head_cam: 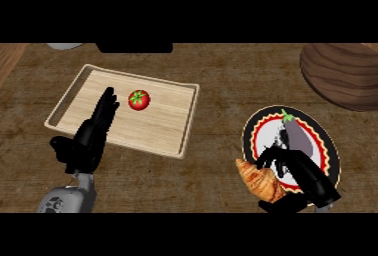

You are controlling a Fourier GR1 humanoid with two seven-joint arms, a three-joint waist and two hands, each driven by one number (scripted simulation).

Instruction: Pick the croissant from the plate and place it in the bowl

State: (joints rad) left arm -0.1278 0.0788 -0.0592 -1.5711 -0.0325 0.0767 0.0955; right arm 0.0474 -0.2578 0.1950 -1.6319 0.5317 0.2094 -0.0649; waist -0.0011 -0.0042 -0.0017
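Observation:
A golden croissant (261,181) lies on the lower left rim of a round black plate (325,141) with a red and yellow border. My right hand (301,170) rests over the plate just right of the croissant, fingers curled and pointing up-left, touching or nearly touching the pastry; I cannot tell whether they hold it. A purple eggplant (297,134) lies on the plate above the hand. The brown wooden bowl (344,74) sits at the upper right, cut by the view's edge. My left hand (90,136) is open at the left, fingers straight up.
A light wooden tray (162,131) lies at the left with a red tomato (139,99) on it; my left hand overlaps its lower left edge. A grey object (65,46) and a dark one (134,48) show at the top edge.

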